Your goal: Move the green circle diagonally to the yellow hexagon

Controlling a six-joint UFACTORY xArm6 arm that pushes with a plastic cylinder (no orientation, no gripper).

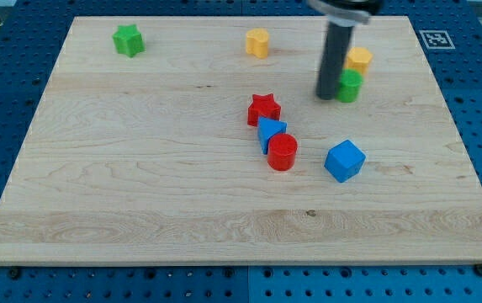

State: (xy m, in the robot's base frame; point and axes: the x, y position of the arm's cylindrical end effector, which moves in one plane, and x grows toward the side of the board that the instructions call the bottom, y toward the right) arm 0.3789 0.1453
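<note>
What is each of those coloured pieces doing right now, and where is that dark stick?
My tip: down on the board, right beside the green circle's left side.
Green circle: upright, touching or almost touching the yellow hexagon above it.
Yellow hexagon: flat, near the top right.
Green star: alone, top left.
Yellow block: alone, top middle.
Red star, blue triangle, red cylinder: bunched in a line, mid-board.
Blue cube: standing apart.
</note>
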